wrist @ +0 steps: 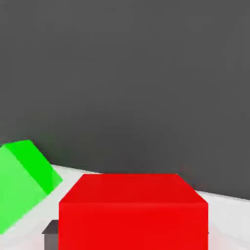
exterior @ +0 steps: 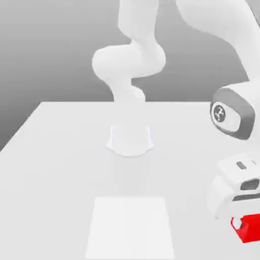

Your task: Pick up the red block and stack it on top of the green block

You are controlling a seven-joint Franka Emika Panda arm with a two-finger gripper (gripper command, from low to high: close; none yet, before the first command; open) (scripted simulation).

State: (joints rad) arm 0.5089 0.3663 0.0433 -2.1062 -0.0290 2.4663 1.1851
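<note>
I am gripping the red block (exterior: 250, 227) in the gripper (wrist: 133, 234) from my remote seat, its fingers closing on the cube's sides. In the exterior view, the block is sitting low at the right, directly beneath the white hand (exterior: 238, 188), with one pale fingertip (exterior: 237, 223) pressing against its face; the block is running past the picture's edge. I am not able to tell from these angles how high it is hanging over the white table (exterior: 45, 203). In the hand view, the green block (wrist: 24, 180) is standing near the red one, turned at an angle to it, a strip of white table showing between the two. The table's edge is passing behind the red block, and the dark grey floor (wrist: 125, 88) is stretching beyond. In the exterior view, the arm (exterior: 129, 61) is rising from its base (exterior: 130, 141) at the table's far side, while a pale panel (exterior: 130, 228) is lying on the tabletop nearer the camera.
</note>
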